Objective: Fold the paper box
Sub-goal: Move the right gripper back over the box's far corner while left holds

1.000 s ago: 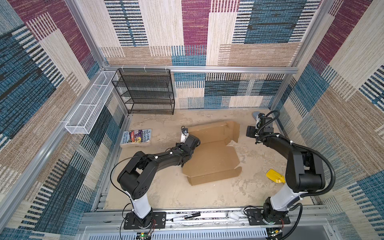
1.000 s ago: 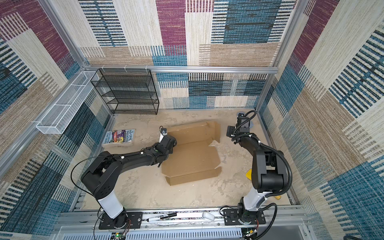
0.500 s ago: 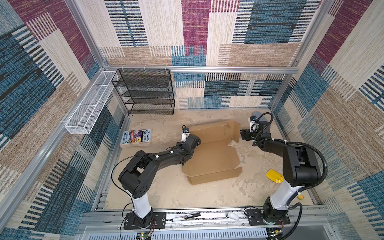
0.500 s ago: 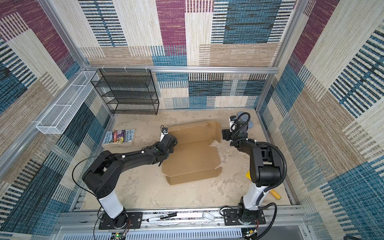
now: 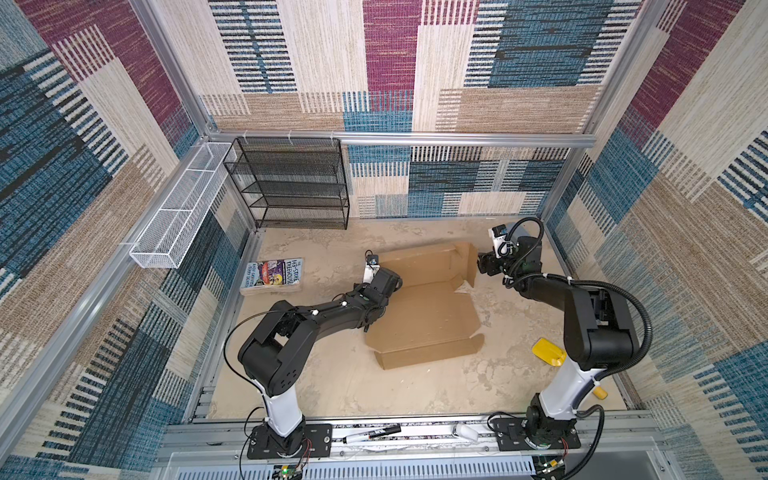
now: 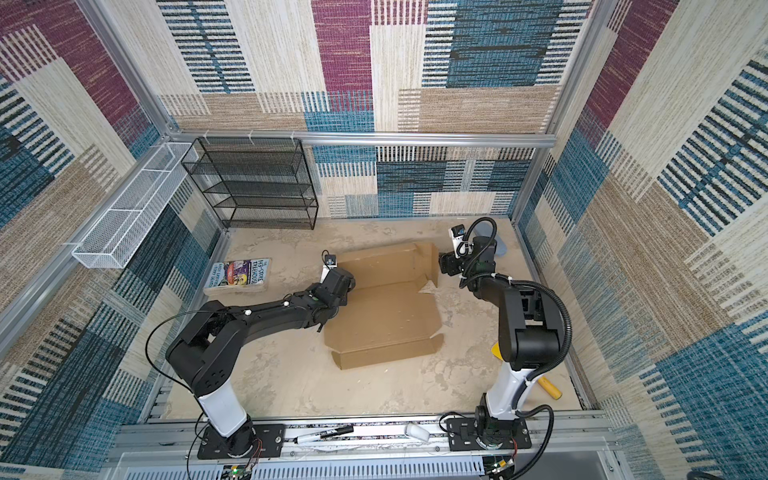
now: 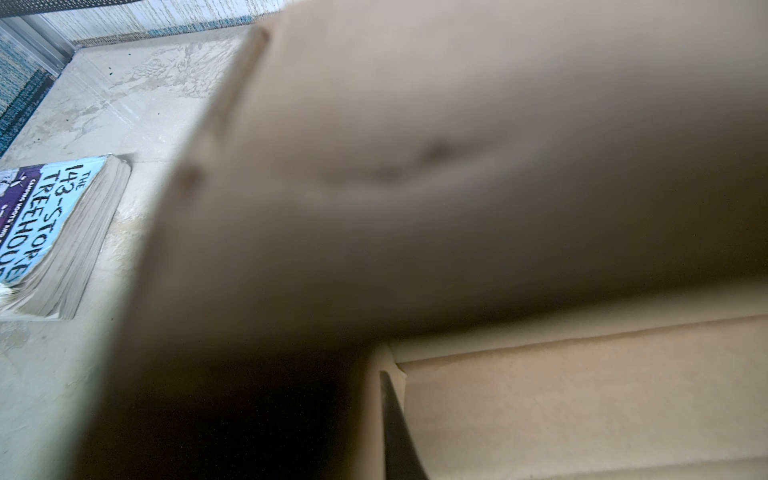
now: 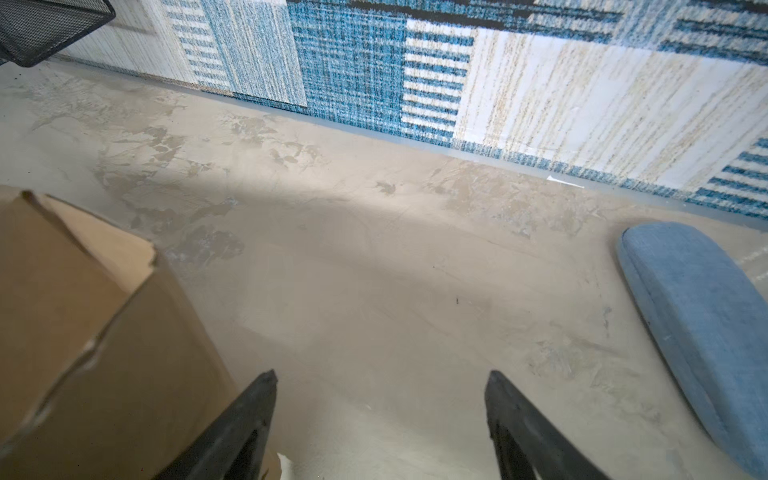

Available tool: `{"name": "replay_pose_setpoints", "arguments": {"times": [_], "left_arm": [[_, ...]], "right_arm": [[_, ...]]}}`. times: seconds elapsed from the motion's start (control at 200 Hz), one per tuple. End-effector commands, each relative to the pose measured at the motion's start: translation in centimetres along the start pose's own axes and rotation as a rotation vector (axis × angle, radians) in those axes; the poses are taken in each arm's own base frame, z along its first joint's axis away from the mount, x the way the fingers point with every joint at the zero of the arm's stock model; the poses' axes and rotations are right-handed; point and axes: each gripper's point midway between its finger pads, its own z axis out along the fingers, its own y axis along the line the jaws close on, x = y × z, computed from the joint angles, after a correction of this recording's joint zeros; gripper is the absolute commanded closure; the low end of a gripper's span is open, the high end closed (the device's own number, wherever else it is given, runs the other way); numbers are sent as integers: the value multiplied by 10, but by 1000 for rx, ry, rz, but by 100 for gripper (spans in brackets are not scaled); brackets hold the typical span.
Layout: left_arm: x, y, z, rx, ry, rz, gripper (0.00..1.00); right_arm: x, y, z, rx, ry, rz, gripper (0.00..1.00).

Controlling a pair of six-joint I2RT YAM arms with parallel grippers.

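Observation:
The paper box (image 5: 424, 320) (image 6: 386, 320) is brown cardboard lying half folded mid-table, its rear panel raised and its front wall folded up. My left gripper (image 5: 392, 283) (image 6: 347, 283) sits at the box's left edge and is shut on a side flap there. In the left wrist view the flap (image 7: 415, 166) fills the picture, blurred, and only one dark finger (image 7: 395, 428) shows against the cardboard. My right gripper (image 5: 482, 264) (image 6: 444, 264) (image 8: 380, 376) stands open by the box's upright right flap (image 8: 104, 332). That flap lies outside the jaws, beside one finger (image 8: 257, 399).
A colourful book (image 5: 272, 274) (image 7: 41, 232) lies left of the box. A black wire shelf (image 5: 291, 183) and a white wire basket (image 5: 178, 208) stand at the back left. A blue case (image 8: 698, 332) lies behind the right gripper. A yellow object (image 5: 548, 351) lies at the right.
The right gripper has swung left, close up to the box's right flap, and its jaws have narrowed slightly. The left arm and the box have stayed put.

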Motion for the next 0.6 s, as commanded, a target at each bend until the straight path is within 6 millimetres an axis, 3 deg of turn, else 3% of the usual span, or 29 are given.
{"name": "replay_pose_setpoints", "arguments": {"times": [0.0, 0.295, 0.596], "left_arm": [[17, -1, 2, 17, 62, 64, 100], [18, -4, 4, 24, 70, 62, 100], [17, -5, 4, 28, 68, 63, 100]], "right_arm": [[-1, 8, 1, -41, -3, -16, 20], [4, 22, 5, -64, 32, -31, 21], [-3, 38, 1, -84, 24, -65, 21]]}}
